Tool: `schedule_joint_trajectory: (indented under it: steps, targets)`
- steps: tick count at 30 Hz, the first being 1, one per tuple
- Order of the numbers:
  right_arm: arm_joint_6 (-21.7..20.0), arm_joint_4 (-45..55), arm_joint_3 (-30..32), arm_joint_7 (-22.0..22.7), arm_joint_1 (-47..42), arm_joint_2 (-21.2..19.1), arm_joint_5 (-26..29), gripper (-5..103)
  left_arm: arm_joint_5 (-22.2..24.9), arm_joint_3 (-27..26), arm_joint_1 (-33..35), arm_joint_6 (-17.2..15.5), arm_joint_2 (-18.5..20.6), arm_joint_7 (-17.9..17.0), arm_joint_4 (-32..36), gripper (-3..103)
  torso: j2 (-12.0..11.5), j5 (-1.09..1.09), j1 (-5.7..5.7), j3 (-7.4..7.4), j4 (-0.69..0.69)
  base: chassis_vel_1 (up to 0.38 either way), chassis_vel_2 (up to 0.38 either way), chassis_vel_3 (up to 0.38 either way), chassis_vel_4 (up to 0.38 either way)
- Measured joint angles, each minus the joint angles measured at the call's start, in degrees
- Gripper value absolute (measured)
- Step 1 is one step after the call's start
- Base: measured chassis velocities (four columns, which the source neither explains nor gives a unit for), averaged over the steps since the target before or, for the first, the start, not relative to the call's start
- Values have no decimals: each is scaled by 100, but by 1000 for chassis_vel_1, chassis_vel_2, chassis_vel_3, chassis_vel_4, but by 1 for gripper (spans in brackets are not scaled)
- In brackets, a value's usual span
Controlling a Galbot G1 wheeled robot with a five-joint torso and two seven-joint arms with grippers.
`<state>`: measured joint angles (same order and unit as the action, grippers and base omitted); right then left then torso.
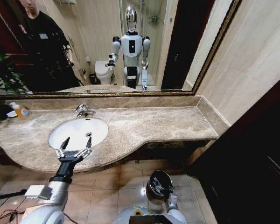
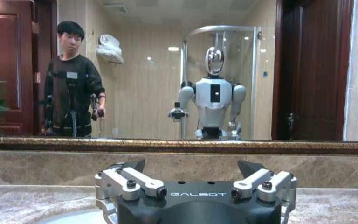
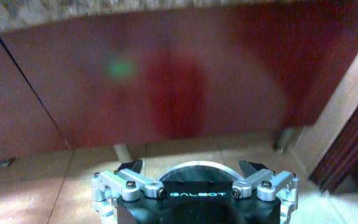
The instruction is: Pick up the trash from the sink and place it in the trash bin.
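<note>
From the head camera, the left gripper [image 1: 74, 145] is hovering over the near rim of the sink [image 1: 60, 133], its fingers spread wide and holding nothing. The basin is looking bare: no tubes or sachets are showing on the white bowl, so the trash appears to be out of it already, though the gripper is covering a small part near the front edge. A clear bottle of orange liquid [image 1: 21, 111] is standing on the countertop [image 1: 144, 126] well to the left of the sink, beside the mirror [image 1: 107, 46]. Below the counter and to the right of the sink, the trash bin [image 1: 159, 183] is sitting on the floor tiles, with the right gripper [image 1: 169, 190] touching or just over its rim.

In the left wrist view, the left gripper [image 2: 191, 169] is gaping open and empty, facing the mirror above the sink.

In the right wrist view, the right gripper [image 3: 191, 167] is spread open with nothing between its fingers, the trash bin [image 3: 195, 167] showing just beyond it. My judgement is that the task is nearly or fully done.
</note>
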<state>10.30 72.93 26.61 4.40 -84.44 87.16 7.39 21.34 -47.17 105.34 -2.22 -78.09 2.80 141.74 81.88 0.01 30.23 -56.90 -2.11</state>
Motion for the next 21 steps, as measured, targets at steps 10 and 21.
schedule_joint_trajectory:
  steps: [10,21]
  targets:
    - [-22,2569,156,-117,-1224,-549,306,100,0,0,0,0,0,1,1,100,0,-1,0,0,0,0,0,0,0]
    - [-712,5436,432,-39,-1883,-861,828,100,0,0,0,0,0,0,1,100,0,-1,0,0,0,0,0,0,0]
